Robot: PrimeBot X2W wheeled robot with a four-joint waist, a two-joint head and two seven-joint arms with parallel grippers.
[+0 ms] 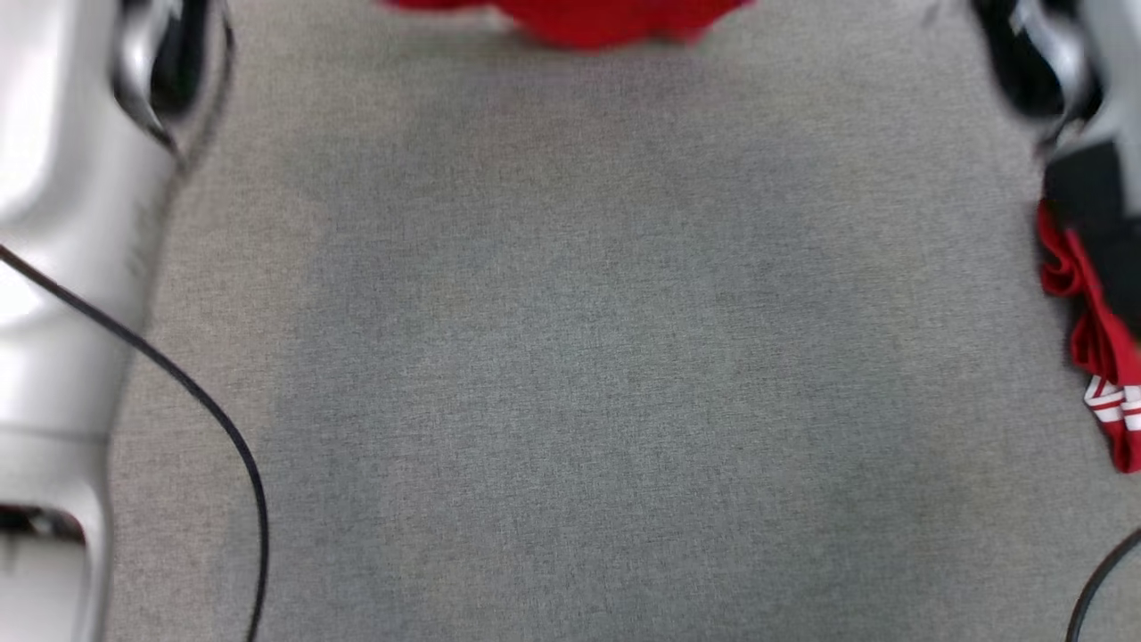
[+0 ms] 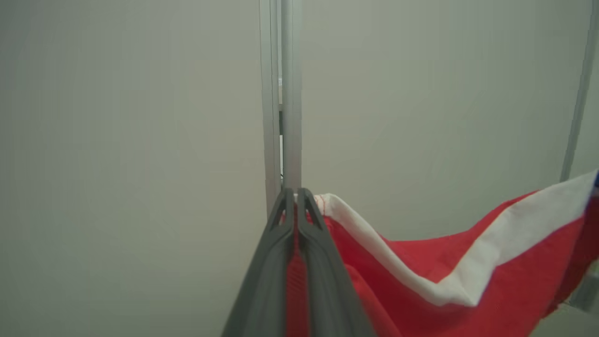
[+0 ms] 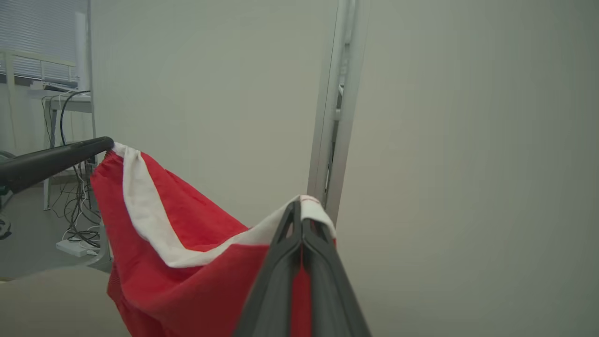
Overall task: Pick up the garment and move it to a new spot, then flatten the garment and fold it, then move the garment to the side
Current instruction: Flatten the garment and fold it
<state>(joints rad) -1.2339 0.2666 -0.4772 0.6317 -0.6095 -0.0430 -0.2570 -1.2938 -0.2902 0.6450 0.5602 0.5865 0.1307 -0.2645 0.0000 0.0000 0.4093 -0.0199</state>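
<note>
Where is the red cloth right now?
The red garment hangs in the air in both wrist views, stretched between the left gripper and the right gripper, which each pinch its white band.

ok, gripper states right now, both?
left gripper: shut on garment, at its white band.
right gripper: shut on garment, further along that band.

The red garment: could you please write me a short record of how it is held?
garment: red, with a white band, held up in the air
left gripper: shut on one end of the band
right gripper: shut on the other end
band: sags between the two grippers
below: grey surface
</note>
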